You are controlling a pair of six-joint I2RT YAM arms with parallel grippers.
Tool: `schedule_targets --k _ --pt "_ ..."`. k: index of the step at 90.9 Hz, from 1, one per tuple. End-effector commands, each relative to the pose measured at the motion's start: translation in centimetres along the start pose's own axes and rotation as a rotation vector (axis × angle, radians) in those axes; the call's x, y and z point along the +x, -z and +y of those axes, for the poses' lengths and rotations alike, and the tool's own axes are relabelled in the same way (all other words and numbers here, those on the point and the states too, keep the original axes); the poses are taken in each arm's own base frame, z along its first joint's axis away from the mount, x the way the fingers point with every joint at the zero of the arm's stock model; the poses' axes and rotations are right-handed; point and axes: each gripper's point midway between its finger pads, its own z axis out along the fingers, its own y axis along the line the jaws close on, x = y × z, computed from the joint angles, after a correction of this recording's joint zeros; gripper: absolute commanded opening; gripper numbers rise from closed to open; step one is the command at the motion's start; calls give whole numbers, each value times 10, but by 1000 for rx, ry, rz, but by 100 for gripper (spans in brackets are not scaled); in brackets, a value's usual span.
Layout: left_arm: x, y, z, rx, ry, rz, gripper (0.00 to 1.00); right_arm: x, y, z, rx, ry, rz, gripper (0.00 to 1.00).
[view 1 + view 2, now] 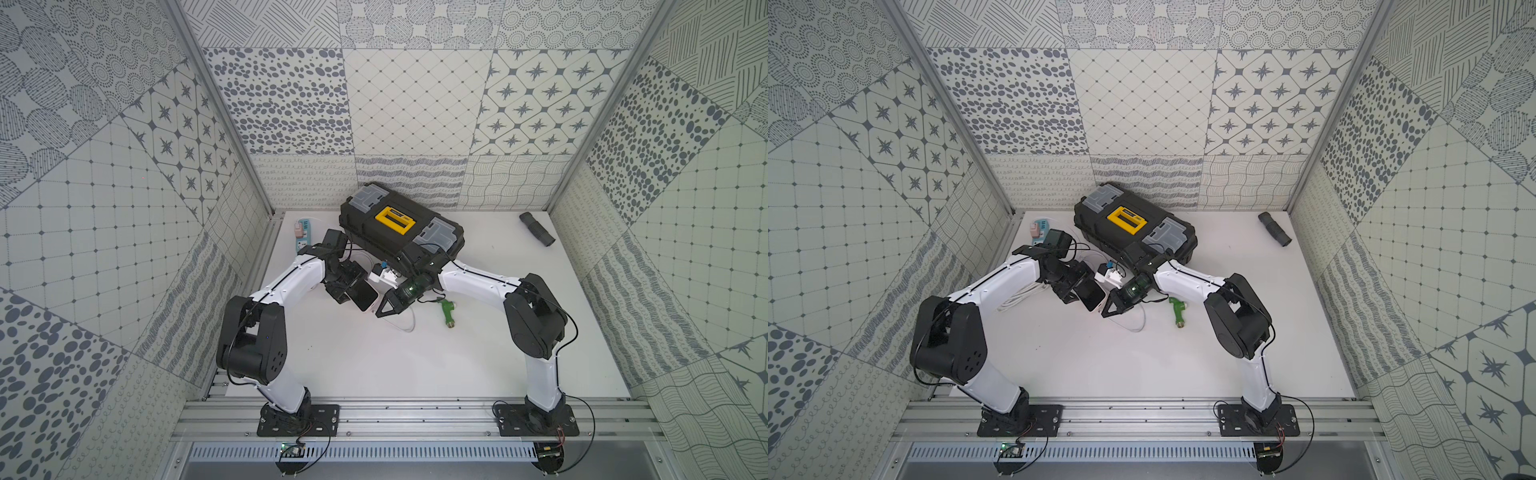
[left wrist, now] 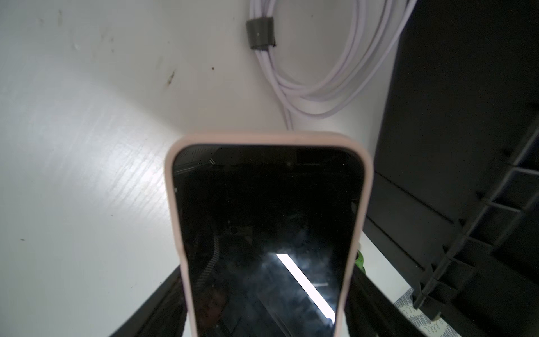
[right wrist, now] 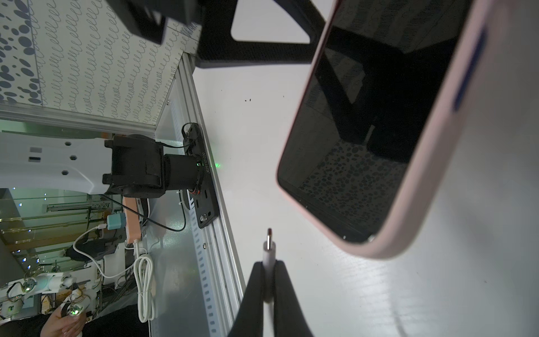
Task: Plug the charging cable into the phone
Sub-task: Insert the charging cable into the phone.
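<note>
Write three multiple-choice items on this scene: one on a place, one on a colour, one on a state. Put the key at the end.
1. On the white table, the short black ribbed tube lies
A) at the front edge, between the arm bases
B) near the back wall, on the right arm's side
C) near the back wall, on the left arm's side

2. The part set in the middle of the large black toolbox's lid is
A) red
B) yellow
C) green

3. The plug end of the thin white charging cable is
A) clamped in the right gripper, apart from the black-screened smartphone in a pale pink case
B) seated in that smartphone
C) lying loose on the table

Key:
1 B: both top views show the tube by the far wall on that side.
2 B: a yellow block sits mid-lid.
3 A: the right wrist view shows the plug clear of the case's rim.
</note>
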Motion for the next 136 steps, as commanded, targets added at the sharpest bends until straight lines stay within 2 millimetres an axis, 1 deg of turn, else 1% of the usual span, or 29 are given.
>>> schedule_targets --k 1,15,30,64,93,118,136 --pt "3 5 -15 74 -1 8 0 -13 3 -5 10 10 -38 0" --pt "3 5 -18 85 -1 14 0 -13 5 -12 21 0 -42 0" --pt "3 5 -19 85 -2 14 0 -15 7 -14 19 0 -48 0" --pt "5 4 -20 84 -3 12 0 -15 4 -18 11 -13 -44 0" --pt "8 1 -19 81 -15 12 0 -18 10 -22 8 -25 -60 0" --pt "8 3 -17 79 -16 1 0 -20 11 -23 10 -28 -66 0" --pt "9 5 -20 93 -16 -2 0 -17 9 -28 16 -39 -60 0"
